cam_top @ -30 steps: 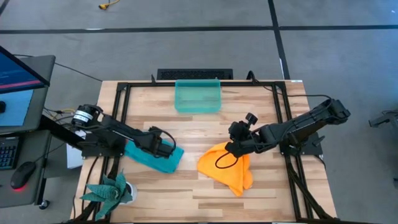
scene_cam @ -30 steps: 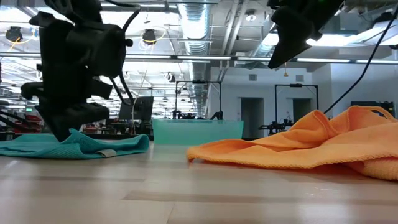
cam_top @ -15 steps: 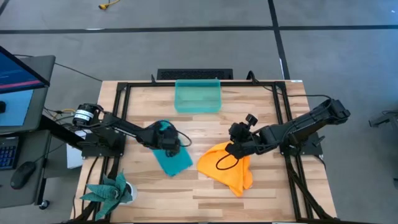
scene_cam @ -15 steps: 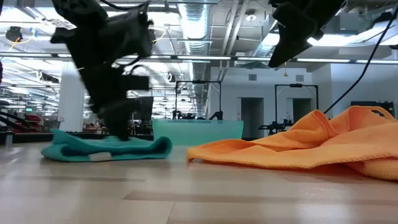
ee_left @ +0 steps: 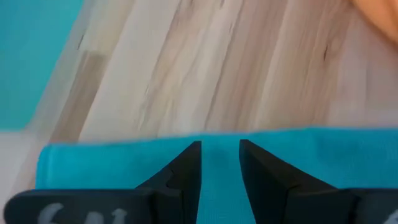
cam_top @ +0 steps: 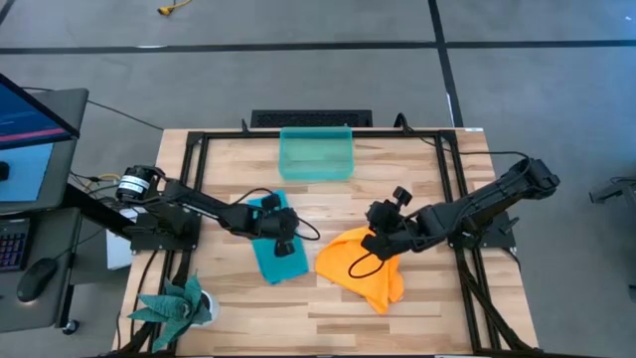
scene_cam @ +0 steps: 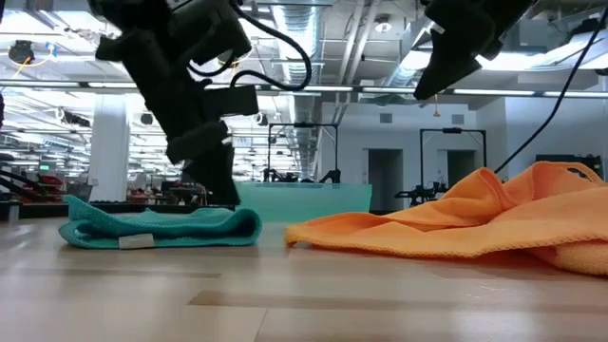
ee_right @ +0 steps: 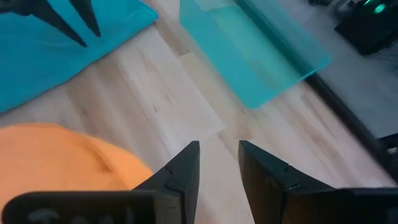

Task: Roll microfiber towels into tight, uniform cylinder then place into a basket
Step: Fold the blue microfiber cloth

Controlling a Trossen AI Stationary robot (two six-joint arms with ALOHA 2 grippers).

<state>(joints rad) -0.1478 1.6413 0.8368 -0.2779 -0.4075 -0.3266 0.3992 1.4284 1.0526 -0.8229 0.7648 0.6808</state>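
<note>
While the left gripper (cam_top: 281,242), jaws slightly parted, presses the flat teal towel (cam_top: 273,254), rolling remains; right gripper (cam_top: 383,237) hovers, released

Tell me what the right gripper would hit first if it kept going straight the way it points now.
Probably bare table: the right gripper, jaws apart and empty, points past the orange towel toward the wood between the teal towel and the basket. Depth is unclear.
</note>
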